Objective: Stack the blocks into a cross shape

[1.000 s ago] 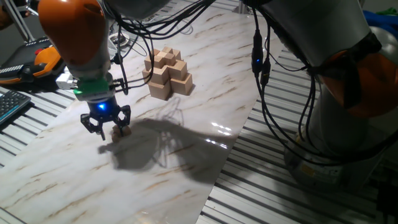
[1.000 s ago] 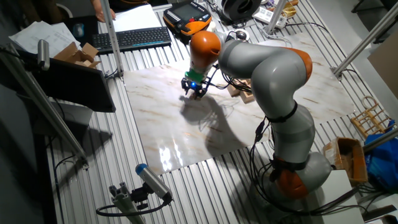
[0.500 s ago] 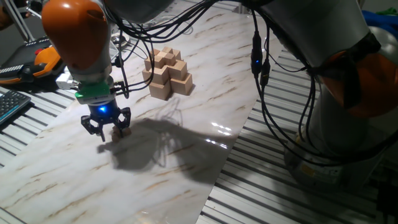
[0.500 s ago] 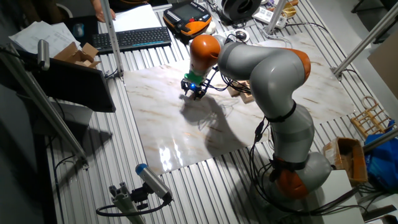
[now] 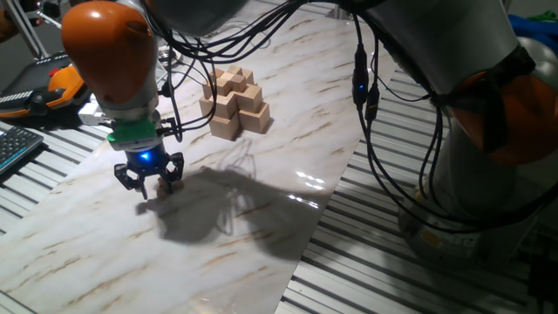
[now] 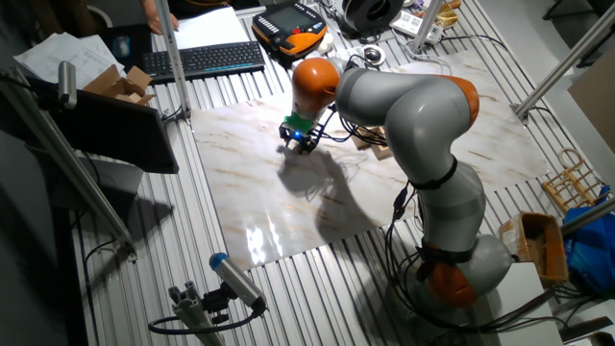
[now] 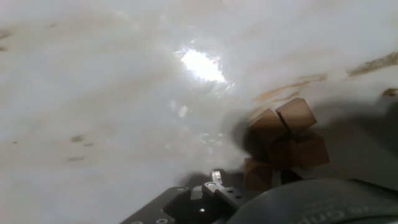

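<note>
The cross shape (image 5: 235,103) is a tiered pile of tan cubes on the far part of the marble board (image 5: 261,218); in the other fixed view only a bit of the pile (image 6: 371,140) shows behind the arm. A small cluster of tiny tan blocks (image 7: 286,140) lies on the board, at the right of the hand view. In one fixed view these blocks (image 5: 165,182) sit right at the fingers of my gripper (image 5: 150,179). The gripper hangs low over the board, left of the pile, its jaws spread. It also shows in the other fixed view (image 6: 298,139).
A keyboard and an orange teach pendant (image 6: 293,21) lie beyond the board's far edge. Black cables (image 5: 366,96) hang from the arm over the board's right side. The board rests on a slatted metal table (image 6: 317,288).
The arm has shifted slightly over the small blocks and the wrist has dipped a little. The blocks and the pile have not moved.
</note>
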`<state>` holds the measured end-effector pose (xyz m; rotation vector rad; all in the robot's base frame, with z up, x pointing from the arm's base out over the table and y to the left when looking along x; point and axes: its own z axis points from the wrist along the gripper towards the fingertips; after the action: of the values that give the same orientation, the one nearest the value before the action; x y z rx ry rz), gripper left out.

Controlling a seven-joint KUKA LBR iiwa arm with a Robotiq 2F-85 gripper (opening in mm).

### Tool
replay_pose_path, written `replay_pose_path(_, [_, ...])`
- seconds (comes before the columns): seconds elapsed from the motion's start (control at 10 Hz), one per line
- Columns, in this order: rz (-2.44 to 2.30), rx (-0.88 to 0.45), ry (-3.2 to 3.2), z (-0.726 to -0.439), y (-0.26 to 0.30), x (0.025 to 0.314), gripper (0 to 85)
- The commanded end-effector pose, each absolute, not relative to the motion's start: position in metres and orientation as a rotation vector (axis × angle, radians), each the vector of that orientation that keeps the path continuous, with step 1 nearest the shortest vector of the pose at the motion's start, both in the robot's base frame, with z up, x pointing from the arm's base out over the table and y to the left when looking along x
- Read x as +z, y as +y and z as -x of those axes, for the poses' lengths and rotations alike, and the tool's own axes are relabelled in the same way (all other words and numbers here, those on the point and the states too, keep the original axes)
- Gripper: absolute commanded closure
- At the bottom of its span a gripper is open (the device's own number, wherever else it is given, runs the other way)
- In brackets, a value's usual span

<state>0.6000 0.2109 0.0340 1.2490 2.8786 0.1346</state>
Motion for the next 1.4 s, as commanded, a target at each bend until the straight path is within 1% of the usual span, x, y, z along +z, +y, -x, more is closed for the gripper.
replay_pose_path(0.0, [-1.245,0.137,2.876,-0.600,0.211,0.033,51.0])
replay_pose_path(0.6, [-1.197,0.110,2.880,-0.601,0.210,0.031,51.0])
replay_pose_path(0.8, [-1.119,0.085,2.907,-0.601,0.210,0.032,85.0])
replay_pose_path(1.0, [-1.054,0.074,2.930,-0.601,0.210,0.033,85.0])
replay_pose_path(1.1, [-1.004,0.064,2.955,-0.600,0.211,0.040,85.0])
replay_pose_path(1.3, [-0.868,0.049,3.052,-0.598,0.204,0.068,85.0])
